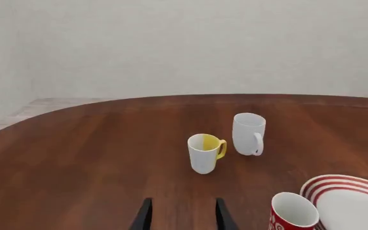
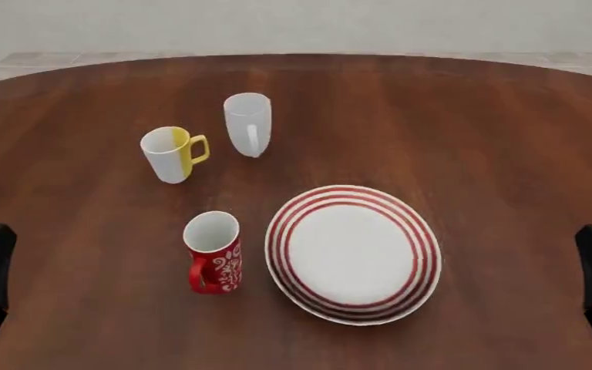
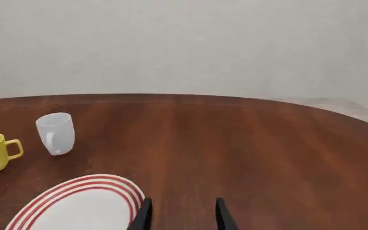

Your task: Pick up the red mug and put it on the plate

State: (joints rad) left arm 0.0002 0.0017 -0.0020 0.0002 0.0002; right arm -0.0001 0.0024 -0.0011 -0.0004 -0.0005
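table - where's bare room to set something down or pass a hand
Free: the wide stretch of table right of and beyond the plate, the far left corner, and the near strip left of the red mug. Crowded: red mug close beside the plate, yellow mug and white mug just behind.

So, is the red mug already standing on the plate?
No, the red mug stands upright on the table, just left of the plate.
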